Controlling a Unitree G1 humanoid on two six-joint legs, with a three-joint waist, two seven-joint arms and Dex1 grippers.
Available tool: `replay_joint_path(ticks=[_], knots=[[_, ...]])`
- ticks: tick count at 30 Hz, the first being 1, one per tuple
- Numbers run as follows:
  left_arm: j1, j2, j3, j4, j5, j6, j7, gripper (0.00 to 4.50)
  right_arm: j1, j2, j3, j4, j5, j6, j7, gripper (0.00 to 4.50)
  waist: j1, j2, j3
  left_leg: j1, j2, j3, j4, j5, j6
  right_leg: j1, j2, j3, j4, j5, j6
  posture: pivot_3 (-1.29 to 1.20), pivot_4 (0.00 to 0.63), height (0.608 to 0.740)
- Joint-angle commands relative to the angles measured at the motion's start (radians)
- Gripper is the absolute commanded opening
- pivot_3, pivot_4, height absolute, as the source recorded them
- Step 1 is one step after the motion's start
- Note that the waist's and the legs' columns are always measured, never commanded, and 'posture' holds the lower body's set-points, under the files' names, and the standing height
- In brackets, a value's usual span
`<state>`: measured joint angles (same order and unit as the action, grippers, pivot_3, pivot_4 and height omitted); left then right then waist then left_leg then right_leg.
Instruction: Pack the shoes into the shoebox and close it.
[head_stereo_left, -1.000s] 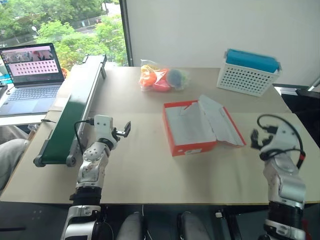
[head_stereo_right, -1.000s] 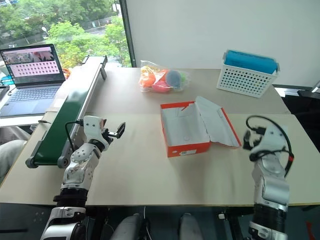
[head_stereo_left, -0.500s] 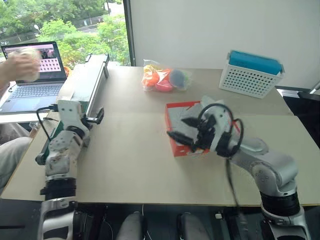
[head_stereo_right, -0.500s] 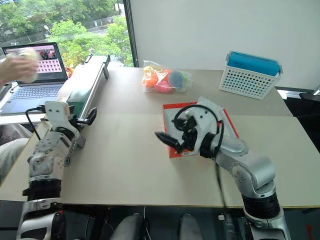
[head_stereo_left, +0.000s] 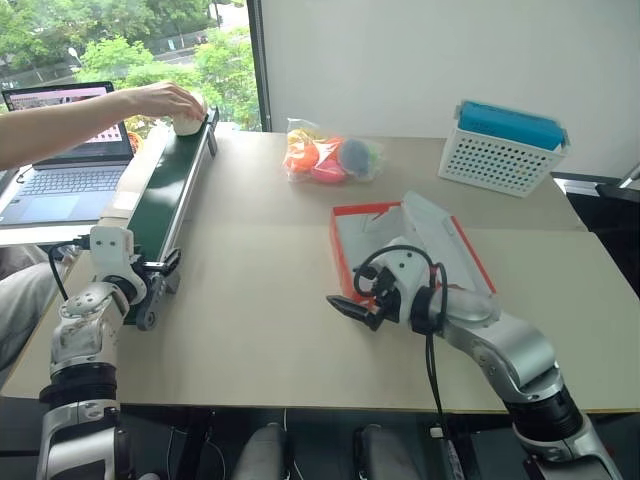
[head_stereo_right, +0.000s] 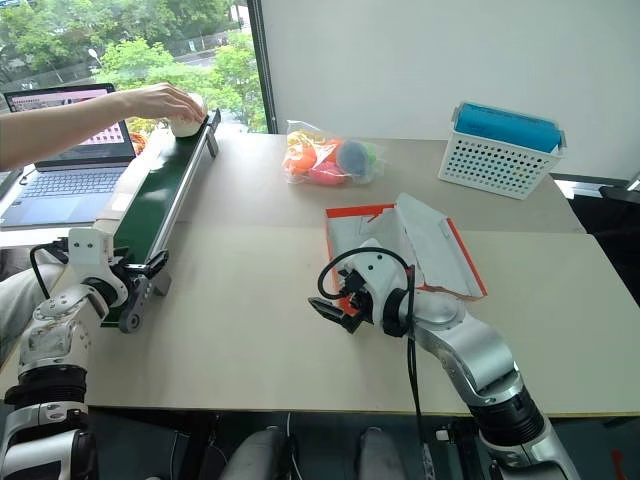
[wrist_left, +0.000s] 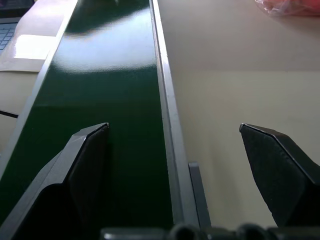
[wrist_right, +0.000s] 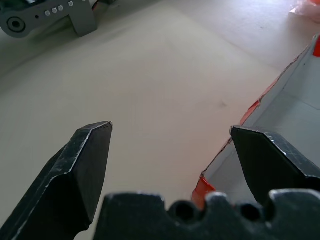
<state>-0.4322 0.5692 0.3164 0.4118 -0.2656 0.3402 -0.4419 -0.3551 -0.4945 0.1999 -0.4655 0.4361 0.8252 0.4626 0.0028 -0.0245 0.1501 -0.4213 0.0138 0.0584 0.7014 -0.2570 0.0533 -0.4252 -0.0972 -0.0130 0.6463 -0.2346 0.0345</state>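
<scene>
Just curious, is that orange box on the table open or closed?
Open. The shoebox has its lid folded back to the right, showing a white, empty inside.

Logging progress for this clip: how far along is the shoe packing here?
Done: nothing packed. The shoebox lies open and looks empty. In hand: neither gripper holds anything; the right gripper is open beside the box and the left gripper open at the green conveyor, where a person's hand sets a pale item. Left: both shoes, then closing the lid.
</scene>
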Motion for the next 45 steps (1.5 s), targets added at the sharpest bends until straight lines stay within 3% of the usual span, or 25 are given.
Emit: replay_joint_path(ticks=[1,15,28,45], knots=[[-0.048,-0.009,-0.029,0.016,0.032,-0.023,0.024,4.50,0.014,0.017,-0.067,-0.061,0.004,0.008,-0.038,4.43,0.002,0.000,0.000,0.000,0.000,0.000,0.000,0.000,0.000,0.000,0.000,0.000,0.000,0.000,0.000,0.00,0.150,0.705],[-0.124,-0.030,-0.044,0.079,0.064,-0.031,0.096,4.50,0.077,0.049,-0.168,-0.098,0.026,0.063,-0.107,4.43,0.004,0.000,0.000,0.000,0.000,0.000,0.000,0.000,0.000,0.000,0.001,0.000,0.001,0.000,0.000,0.00,0.150,0.705],[-0.199,0.046,-0.012,0.290,0.094,-0.110,0.161,4.50,0.074,0.036,-0.167,-0.083,0.005,0.060,-0.106,4.43,0.002,-0.001,0.000,0.000,0.000,0.000,0.000,0.000,0.000,0.000,0.000,0.000,0.001,0.000,0.000,0.00,0.150,0.705],[-0.250,0.059,-0.012,0.421,0.103,-0.184,0.162,4.50,0.095,0.053,-0.179,-0.102,0.011,0.065,-0.131,4.43,-0.003,-0.002,0.000,0.001,0.000,0.001,0.000,0.000,0.000,0.000,0.001,0.000,0.001,0.000,0.000,0.00,0.150,0.705]])
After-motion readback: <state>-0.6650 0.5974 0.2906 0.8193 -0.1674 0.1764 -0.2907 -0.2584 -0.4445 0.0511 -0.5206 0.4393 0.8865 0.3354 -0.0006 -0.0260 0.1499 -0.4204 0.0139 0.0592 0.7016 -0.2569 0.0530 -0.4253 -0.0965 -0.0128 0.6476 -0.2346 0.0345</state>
